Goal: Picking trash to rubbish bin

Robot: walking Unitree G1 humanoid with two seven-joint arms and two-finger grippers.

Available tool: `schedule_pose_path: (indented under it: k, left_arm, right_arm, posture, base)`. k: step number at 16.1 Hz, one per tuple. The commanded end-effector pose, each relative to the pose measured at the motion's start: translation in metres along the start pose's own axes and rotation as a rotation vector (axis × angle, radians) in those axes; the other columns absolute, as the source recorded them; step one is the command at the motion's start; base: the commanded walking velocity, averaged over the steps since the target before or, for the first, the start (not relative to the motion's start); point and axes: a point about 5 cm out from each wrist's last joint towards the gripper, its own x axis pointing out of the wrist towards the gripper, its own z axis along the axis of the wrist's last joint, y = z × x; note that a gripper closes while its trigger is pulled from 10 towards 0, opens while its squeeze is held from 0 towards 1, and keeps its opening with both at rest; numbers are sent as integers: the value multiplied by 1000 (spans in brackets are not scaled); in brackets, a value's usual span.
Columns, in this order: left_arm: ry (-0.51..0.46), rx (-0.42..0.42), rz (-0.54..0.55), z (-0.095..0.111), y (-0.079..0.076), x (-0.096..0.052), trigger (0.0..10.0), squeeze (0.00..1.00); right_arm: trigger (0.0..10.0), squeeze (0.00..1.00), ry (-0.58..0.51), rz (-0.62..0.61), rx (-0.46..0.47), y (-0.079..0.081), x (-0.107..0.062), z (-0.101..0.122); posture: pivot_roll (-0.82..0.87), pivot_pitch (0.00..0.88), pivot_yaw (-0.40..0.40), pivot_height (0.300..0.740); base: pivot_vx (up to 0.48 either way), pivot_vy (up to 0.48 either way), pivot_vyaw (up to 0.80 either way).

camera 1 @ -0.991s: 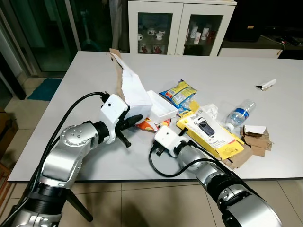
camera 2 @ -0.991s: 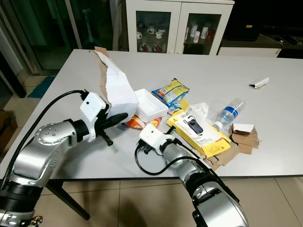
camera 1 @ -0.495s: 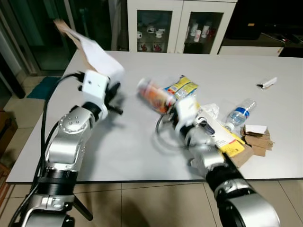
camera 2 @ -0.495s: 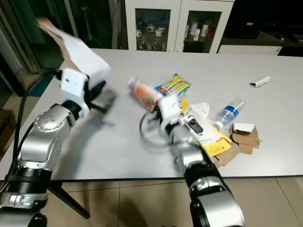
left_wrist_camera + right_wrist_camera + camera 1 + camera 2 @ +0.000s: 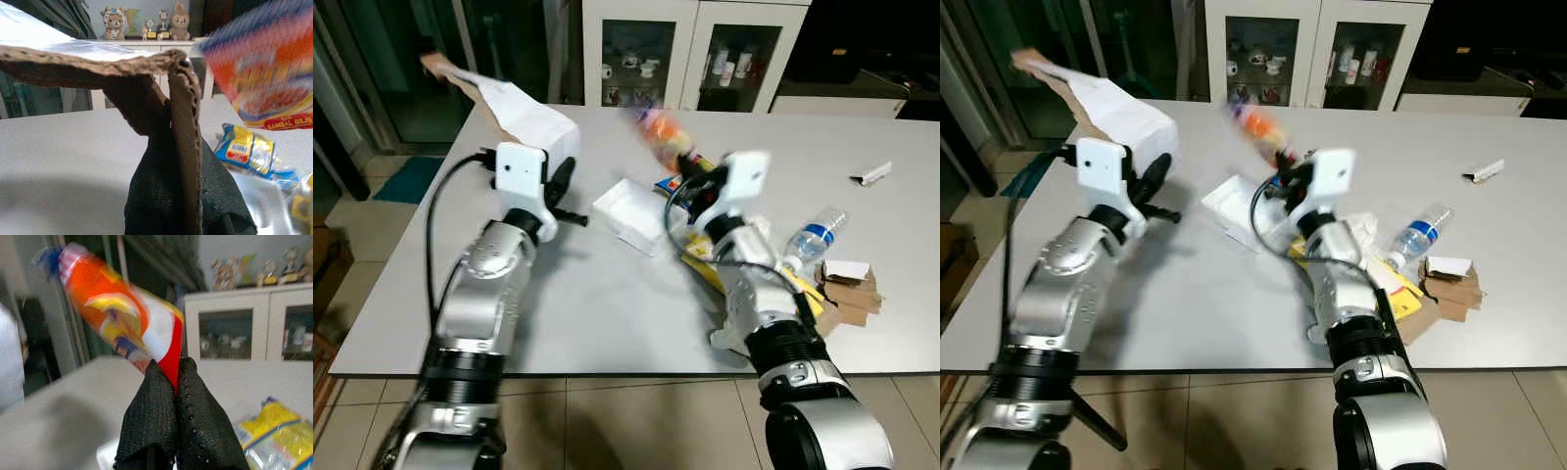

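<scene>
Nearest you, both silver arms reach up over the front edge of the grey bench (image 5: 607, 313). Your left gripper (image 5: 560, 181) is raised above the bench's left side, its black fingers (image 5: 161, 196) pinched on a torn piece of cardboard (image 5: 183, 142) that belongs to the white and brown cardboard box (image 5: 524, 110) held in the air beside the wrist. Your right gripper (image 5: 683, 164) is lifted above the middle of the bench and clamps the edge of an orange, red and white snack wrapper (image 5: 122, 325); in the head views that wrapper (image 5: 664, 132) is blurred and hangs clear of the bench top.

Just under and between the two grippers a white foam tray (image 5: 631, 213) lies flat on the bench. To its right, partly hidden behind your right arm, sits a yellow packet (image 5: 1400, 299), and beyond the arm a yellow and blue snack bag (image 5: 247, 149) lies on the bench. Further right come a clear plastic bottle (image 5: 815, 235) with a blue label, lying on its side, and a stack of brown cardboard scraps (image 5: 847, 294) with a white piece on top. Well apart, near the far right edge, lies a small white scrap (image 5: 869, 174).

Behind the bench stands a white cabinet (image 5: 690, 49) with glass doors and small items on its shelves.
</scene>
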Motion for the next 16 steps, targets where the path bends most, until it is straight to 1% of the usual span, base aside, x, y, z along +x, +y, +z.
schedule_pose_path:
  k: [1,4,6,8,9,10,11,13,15,16]
  left_arm:
    - [-41,-17,31,5,-1,1,10000,0]
    - [-78,-41,90,6,-4,2,10000,0]
    - [-78,-35,124,1,-3,1,10000,0]
    - [-68,-11,102,-6,-5,-2,10000,0]
    - [-63,10,84,-11,-9,-8,10000,0]
    - [-59,23,84,-13,-9,-10,10000,0]
    - [-49,61,90,-17,-6,-12,10000,0]
    - [-36,86,108,-24,1,-14,10000,0]
    - [-33,96,123,-26,10,-19,10000,0]
    - [-15,127,120,-29,15,-23,10000,0]
  right_arm:
    - [10000,0,-65,-36,26,-4,1,13]
    - [10000,0,-131,-62,47,-7,0,27]
    - [10000,0,-108,-114,32,-18,-10,19]
    - [10000,0,-70,-146,9,-25,-19,10]
    - [10000,0,-48,-166,6,-30,-26,5]
    - [10000,0,-48,-171,5,-31,-27,5]
    - [10000,0,-40,-170,-12,-33,-31,4]
    - [10000,0,-25,-190,-33,-38,-38,1]
    - [10000,0,-16,-233,-56,-51,-45,3]
    - [10000,0,-14,-236,-85,-57,-49,7]
  posture:
    - [90,9,-61,740]
    - [87,9,-58,740]
    - [87,8,-59,740]
    - [88,10,-56,740]
    - [87,10,-55,740]
    - [87,10,-55,740]
    - [83,13,-51,740]
    - [81,15,-51,740]
    - [73,17,-51,740]
    - [71,19,-51,740]
  base:
    - [0,0,0]
    - [0,0,0]
    - [0,0,0]
    - [0,0,0]
    - [0,0,0]
    - [0,0,0]
    - [0,0,0]
    - [0,0,0]
    - [0,0,0]
    - [0,0,0]
